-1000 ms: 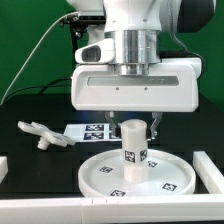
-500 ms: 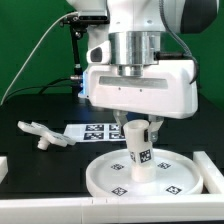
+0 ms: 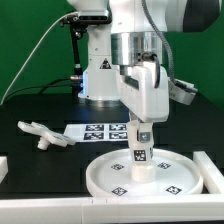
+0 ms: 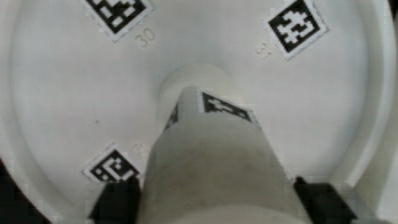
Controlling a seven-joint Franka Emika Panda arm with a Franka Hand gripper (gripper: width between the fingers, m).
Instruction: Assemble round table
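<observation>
The large white round disc [image 3: 140, 174] lies flat on the black table, with several tags on its face. The short white cylindrical leg [image 3: 141, 157] stands upright on its centre and carries a tag. My gripper [image 3: 141, 135] comes straight down from above and is shut on the top of the leg. In the wrist view the leg [image 4: 210, 150] runs down to the disc [image 4: 80, 90], with a black fingertip [image 4: 116, 200] on either side of it. The small branched foot piece [image 3: 38, 133] lies on the table at the exterior view's left.
The marker board [image 3: 95, 131] lies flat behind the disc. White rails run along the front edge [image 3: 60, 211] and the exterior view's right side [image 3: 213, 170]. A green backdrop and a cable stand behind the arm.
The wrist has turned about the vertical axis, so the wide hand now shows narrow side on. The gripper has shifted slightly to the exterior view's right and stays on the leg.
</observation>
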